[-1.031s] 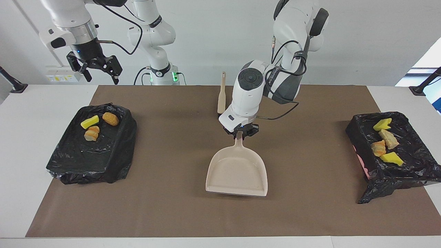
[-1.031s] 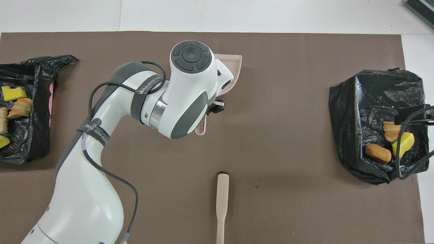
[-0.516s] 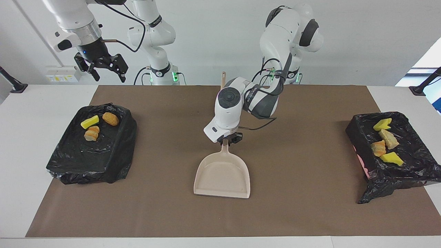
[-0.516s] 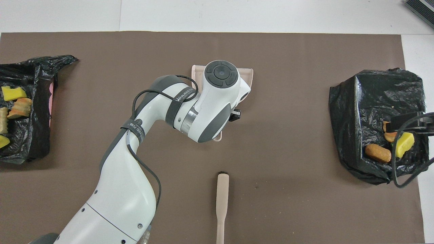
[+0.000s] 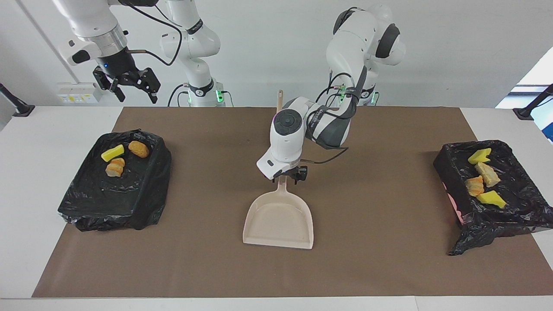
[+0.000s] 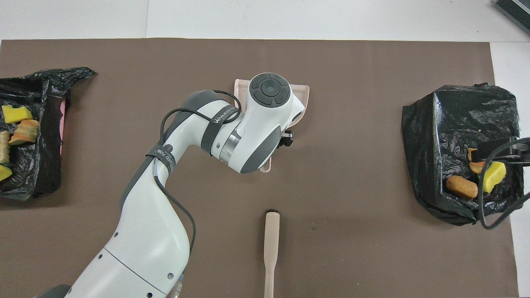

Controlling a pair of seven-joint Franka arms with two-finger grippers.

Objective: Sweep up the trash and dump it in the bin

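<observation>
**Dustpan shifted toward right arm's end, trash sits in both bins**

Dustpan [image 5: 278,218] and the left gripper [image 5: 290,176] at its handle sit further toward the right arm's end than a second ago; hardly any change over the last half second. Dustpan lies flat on the brown mat [image 5: 389,268], mid-table, nothing in it, handle pointing at the robots. Left gripper is low over the handle's tip; cannot tell whether it pinches the handle or has let go.

Right gripper [image 5: 128,86] hangs up in the air by the bin at the right arm's end [image 5: 112,203], fingers spread, holding nothing; that arm waits.

Trash: three foam chunks [image 5: 113,152], yellow and orange-tan, lie in that black-lined bin. Four more chunks [image 5: 487,174], yellow, beige and orange-striped, lie in the black-lined bin at the left arm's end [image 5: 510,211].

Brush [image 6: 271,244] lies flat on the mat, nearer to the robots than the dustpan, apart from it.
</observation>
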